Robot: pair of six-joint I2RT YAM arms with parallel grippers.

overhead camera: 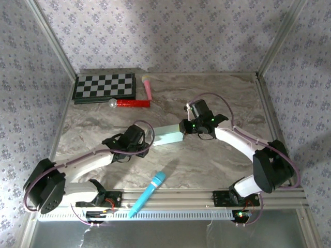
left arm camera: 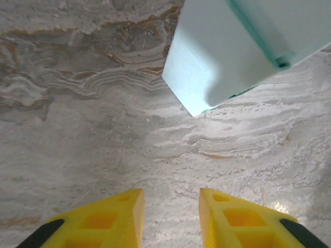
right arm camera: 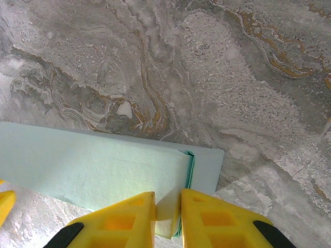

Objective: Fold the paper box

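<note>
Over the marbled worktop (overhead camera: 217, 98), the flat matte mint paper box (overhead camera: 168, 135) runs left-to-right, right pincer (right arm camera: 166, 206) clamping its end, left pincer (left arm camera: 170, 201) parted, empty.

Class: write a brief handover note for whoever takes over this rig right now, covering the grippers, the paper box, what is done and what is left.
Left gripper: open, empty, the paper box just ahead of it.
Right gripper: shut on one end of the box.
Box: between the two grippers.
Done: the card already looks like a flat rectangular box.
Left: probably checking the end flaps, then letting go.
</note>
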